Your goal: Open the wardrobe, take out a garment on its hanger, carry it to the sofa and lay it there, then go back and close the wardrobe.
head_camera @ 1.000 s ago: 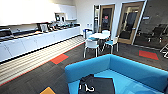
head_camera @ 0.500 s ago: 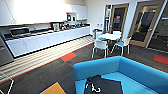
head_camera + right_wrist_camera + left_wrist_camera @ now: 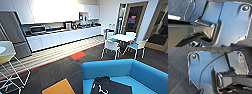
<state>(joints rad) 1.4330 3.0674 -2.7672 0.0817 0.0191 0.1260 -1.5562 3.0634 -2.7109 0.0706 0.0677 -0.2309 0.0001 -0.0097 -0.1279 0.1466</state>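
Note:
The bright blue sofa (image 3: pixel 142 72) stands at the lower right of the head view. On its seat lies the black garment (image 3: pixel 113 86), spread limp, with the thin white hanger (image 3: pixel 99 88) on it. Nothing touches either of them. The left wrist view looks down on dark grey carpet (image 3: pixel 176 72), and so does the right wrist view, carpet (image 3: pixel 175 8).
A long white kitchen counter (image 3: pixel 62 37) runs along the far wall, with a steel fridge (image 3: pixel 12 37) at its left. A white table (image 3: pixel 123 37) with white chairs (image 3: pixel 111 47) stands behind the sofa near wooden doors (image 3: pixel 132 21). A wire stool (image 3: pixel 11 67) is close on the left.
The whole head view has slid to the right, so the camera has turned left. The fridge and the wire stool have come in at the left. The garment stays on the sofa.

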